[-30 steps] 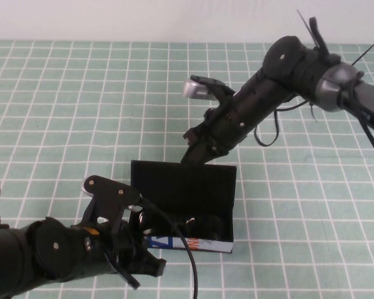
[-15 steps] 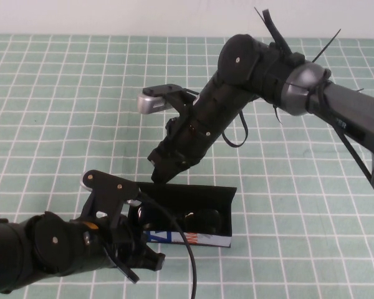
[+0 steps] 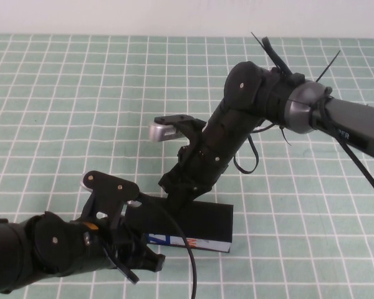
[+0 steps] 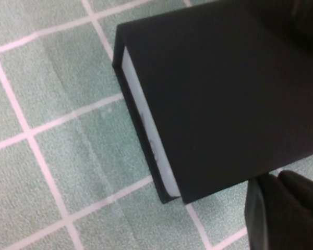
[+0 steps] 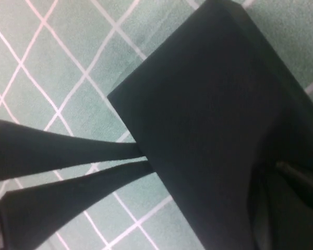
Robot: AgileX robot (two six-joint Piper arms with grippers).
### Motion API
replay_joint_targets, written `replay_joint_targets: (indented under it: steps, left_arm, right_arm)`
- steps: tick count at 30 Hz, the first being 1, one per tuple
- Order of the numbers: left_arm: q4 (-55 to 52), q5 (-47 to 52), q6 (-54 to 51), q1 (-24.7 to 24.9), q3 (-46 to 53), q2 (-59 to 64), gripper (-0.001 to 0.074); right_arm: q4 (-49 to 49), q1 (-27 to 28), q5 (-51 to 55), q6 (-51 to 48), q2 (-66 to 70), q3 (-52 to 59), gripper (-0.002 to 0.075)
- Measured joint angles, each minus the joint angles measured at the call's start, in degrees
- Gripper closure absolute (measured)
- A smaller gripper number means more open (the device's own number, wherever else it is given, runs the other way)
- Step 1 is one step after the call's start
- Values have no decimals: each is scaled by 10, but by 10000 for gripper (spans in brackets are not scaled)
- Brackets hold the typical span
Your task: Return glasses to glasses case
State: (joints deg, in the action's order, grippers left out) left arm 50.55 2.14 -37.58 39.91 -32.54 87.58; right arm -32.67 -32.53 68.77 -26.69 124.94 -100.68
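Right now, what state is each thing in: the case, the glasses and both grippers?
glasses case: lid folded flat over the box, resting on the table.
glasses: not visible with the lid down.
right gripper: fingers together, tips at the lid's rear edge.
left gripper: at the case's front left corner.

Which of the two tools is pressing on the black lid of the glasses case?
The right tool presses on the lid of the glasses case, at its far edge. The left tool is beside the near left corner.
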Motion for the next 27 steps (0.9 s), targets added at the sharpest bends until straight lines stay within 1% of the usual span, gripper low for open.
replay_joint_targets:
  steps: [6, 10, 14, 19, 23, 27]
  left_arm:
    - [-9, 9, -5, 0, 0, -3, 737]
    - [-22, 45, -34, 0, -1, -40, 737]
    - [-29, 95, -71, 0, -23, -112, 737]
    - [-32, 144, -96, 0, -83, -220, 737]
    - [-35, 192, -105, 0, -135, -289, 737]
    - [-42, 269, -116, 0, -169, -331, 737]
  right_arm:
    - [8, 0, 2, -20, -16, 6, 737]
    - [38, 0, -2, -24, -68, 9, 737]
    - [90, 0, -41, -14, -152, 9, 737]
    - [144, 0, -90, 13, -265, 10, 737]
    - [212, 0, -116, 48, -356, 20, 737]
    - [330, 0, -142, 113, -456, 74, 737]
